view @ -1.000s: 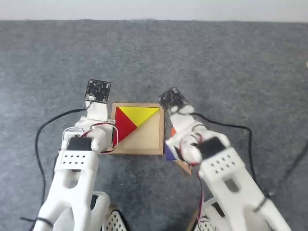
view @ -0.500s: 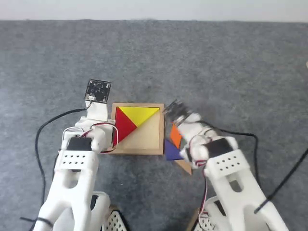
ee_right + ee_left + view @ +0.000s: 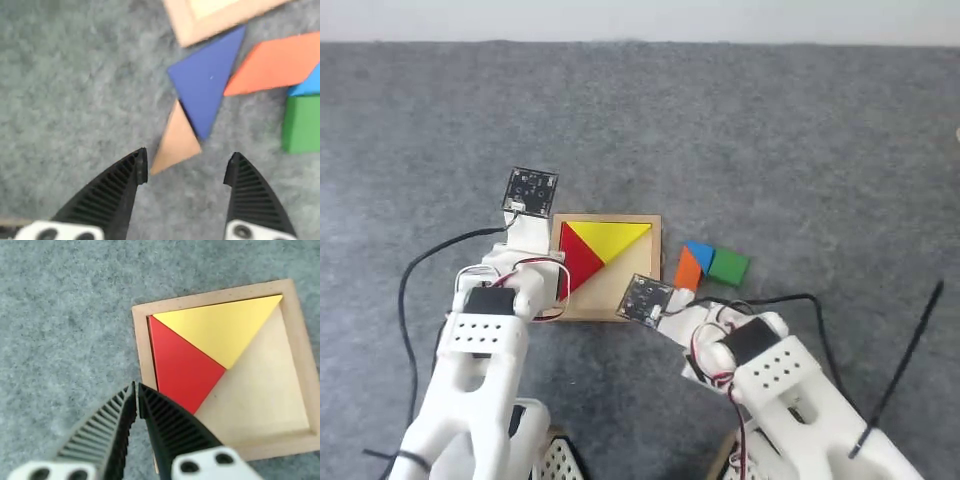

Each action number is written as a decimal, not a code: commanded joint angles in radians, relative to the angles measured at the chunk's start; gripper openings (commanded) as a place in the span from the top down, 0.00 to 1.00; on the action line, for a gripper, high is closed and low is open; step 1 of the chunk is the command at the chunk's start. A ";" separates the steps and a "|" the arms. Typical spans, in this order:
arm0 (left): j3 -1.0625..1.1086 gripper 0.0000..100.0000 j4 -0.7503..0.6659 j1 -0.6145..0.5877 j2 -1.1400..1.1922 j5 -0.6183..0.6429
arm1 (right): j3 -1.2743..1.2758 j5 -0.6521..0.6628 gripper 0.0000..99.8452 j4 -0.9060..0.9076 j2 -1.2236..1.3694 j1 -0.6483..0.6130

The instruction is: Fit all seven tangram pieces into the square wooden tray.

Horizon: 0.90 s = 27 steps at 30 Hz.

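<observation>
The square wooden tray (image 3: 626, 284) holds a yellow triangle (image 3: 607, 239) and a red triangle (image 3: 578, 263) in its far-left half. My left gripper (image 3: 136, 386) is shut, with its tips over the tray's rim (image 3: 141, 347) beside the red triangle (image 3: 182, 362). My right gripper (image 3: 187, 161) is open just above a tan triangle (image 3: 176, 142) on the carpet. A dark blue triangle (image 3: 207, 85), an orange parallelogram (image 3: 275, 62), a green square (image 3: 301, 122) and a light blue piece (image 3: 310, 86) lie beyond it, by the tray corner (image 3: 200, 22).
The loose orange (image 3: 687, 268), blue (image 3: 700, 252) and green (image 3: 728, 266) pieces sit on grey carpet just right of the tray. Cables trail from both arms. Open carpet stretches behind the tray and to the far right.
The right arm has swung back toward the near side, uncovering the orange, blue and green pieces. The left arm has barely shifted.
</observation>
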 commanded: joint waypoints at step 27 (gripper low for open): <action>-0.005 0.99 -0.018 0.011 -0.032 0.009 | -0.011 -0.002 0.79 -0.137 0.166 0.047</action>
